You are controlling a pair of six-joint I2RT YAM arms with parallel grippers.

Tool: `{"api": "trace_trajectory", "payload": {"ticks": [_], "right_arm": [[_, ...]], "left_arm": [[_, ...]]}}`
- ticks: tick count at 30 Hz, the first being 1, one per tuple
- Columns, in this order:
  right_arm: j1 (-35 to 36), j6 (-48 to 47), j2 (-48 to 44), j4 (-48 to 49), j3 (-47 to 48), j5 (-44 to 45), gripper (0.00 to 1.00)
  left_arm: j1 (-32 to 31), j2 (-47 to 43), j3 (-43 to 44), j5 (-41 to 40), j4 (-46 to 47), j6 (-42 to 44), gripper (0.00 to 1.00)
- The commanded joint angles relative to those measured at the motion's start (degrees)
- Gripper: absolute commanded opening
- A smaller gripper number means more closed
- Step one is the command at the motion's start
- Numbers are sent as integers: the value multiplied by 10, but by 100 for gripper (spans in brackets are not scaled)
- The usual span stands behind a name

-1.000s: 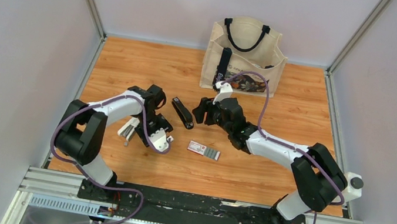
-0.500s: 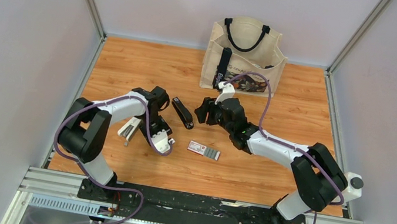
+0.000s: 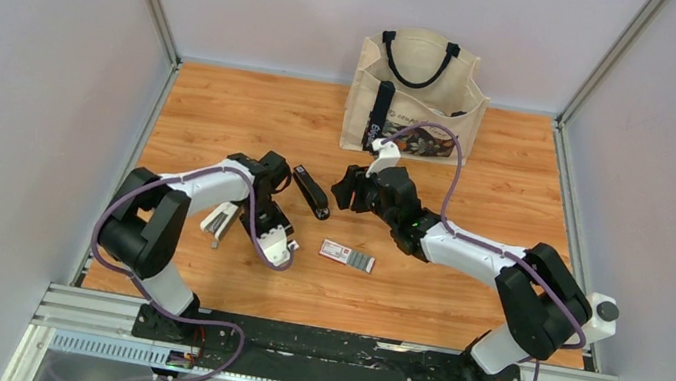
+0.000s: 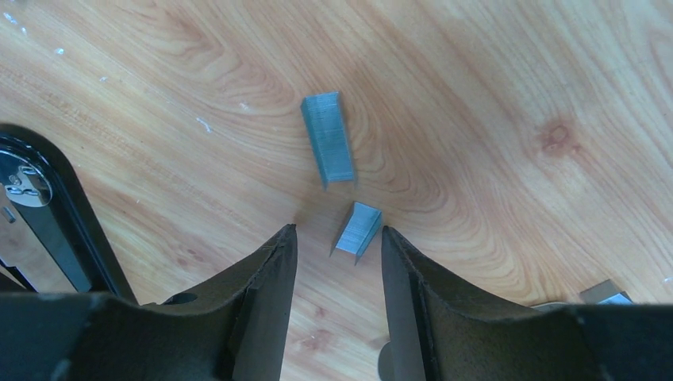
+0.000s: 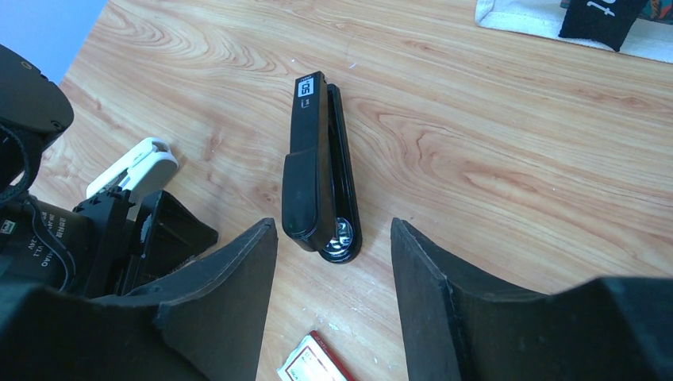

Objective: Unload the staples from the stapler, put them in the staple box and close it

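Two staples strips lie on the wood in the left wrist view: a longer strip (image 4: 328,149) and a short piece (image 4: 358,230). My left gripper (image 4: 337,230) is open and low over the table. The short piece lies between its fingertips, nearer the right one. In the top view the left gripper (image 3: 272,213) is between the two staplers. The black stapler (image 3: 310,192) lies closed on the table. Its end shows at the left edge of the left wrist view (image 4: 40,206). My right gripper (image 5: 332,224) is open and empty, with the black stapler's (image 5: 313,171) near end between its tips. It also shows in the top view (image 3: 344,191).
A white stapler (image 3: 219,218) lies left of my left gripper. A small red-and-white box (image 3: 347,255) lies near the middle, under my right gripper (image 5: 313,361). A canvas tote bag (image 3: 416,91) stands at the back. Grey walls close in both sides.
My left gripper has shifted a little to the right, toward the black stapler. The right arm has barely moved.
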Motion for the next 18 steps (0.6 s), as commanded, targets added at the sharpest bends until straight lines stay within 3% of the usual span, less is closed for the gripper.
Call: {"api": "trace_trajectory", "payload": {"ticks": [1, 18], "right_arm": [[-2, 5, -13, 28, -2, -2, 57], [-3, 7, -13, 30, -6, -5, 55]], "left_arm": [[-3, -21, -16, 18, -29, 14, 52], [-15, -27, -31, 24, -6, -22, 39]]}}
